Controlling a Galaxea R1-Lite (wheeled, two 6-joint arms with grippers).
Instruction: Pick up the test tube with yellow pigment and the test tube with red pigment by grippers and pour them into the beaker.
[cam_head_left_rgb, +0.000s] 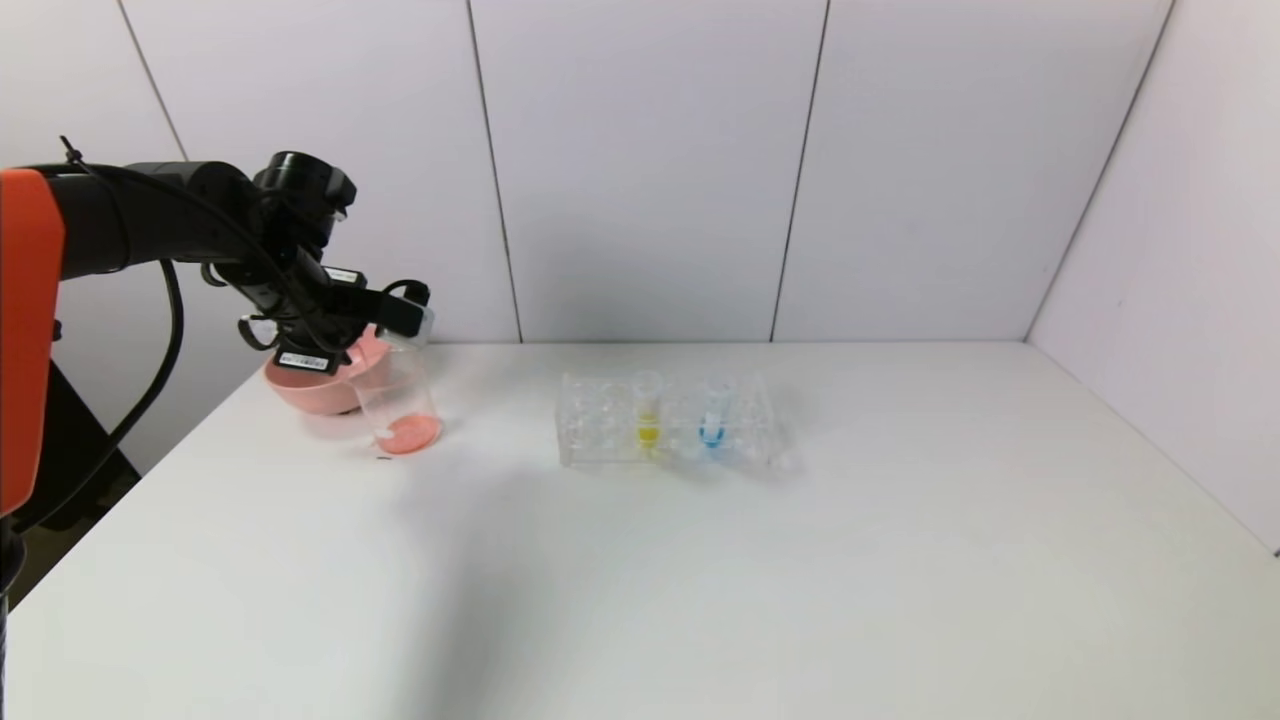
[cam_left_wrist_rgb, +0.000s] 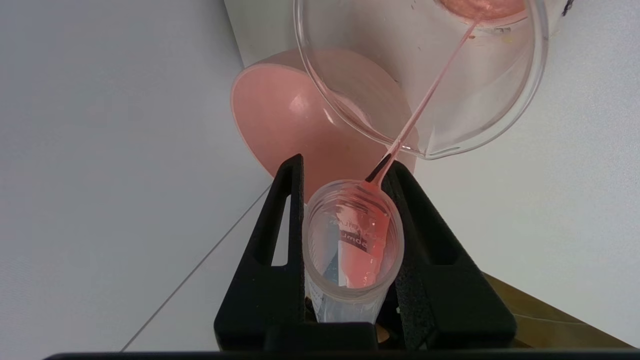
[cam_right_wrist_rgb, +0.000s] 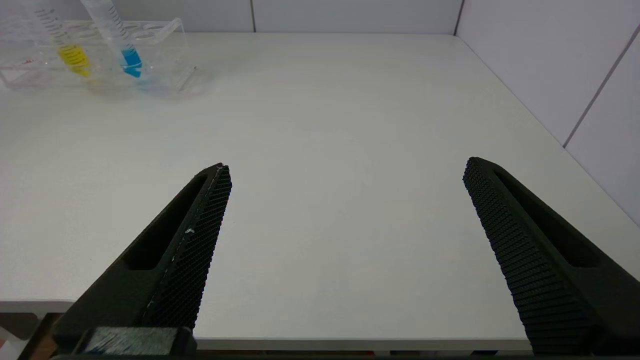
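Observation:
My left gripper is shut on the test tube with red pigment, tipped over the beaker. A thin red stream runs from the tube's mouth into the beaker, where red liquid pools at the bottom. In the head view the left gripper hangs just above the beaker's rim at the table's far left. The test tube with yellow pigment stands upright in the clear rack; it also shows in the right wrist view. My right gripper is open over bare table near the front edge.
A pink bowl sits right behind the beaker, seen also under the left wrist. A tube with blue liquid stands in the rack to the right of the yellow one. White walls close the back and right side.

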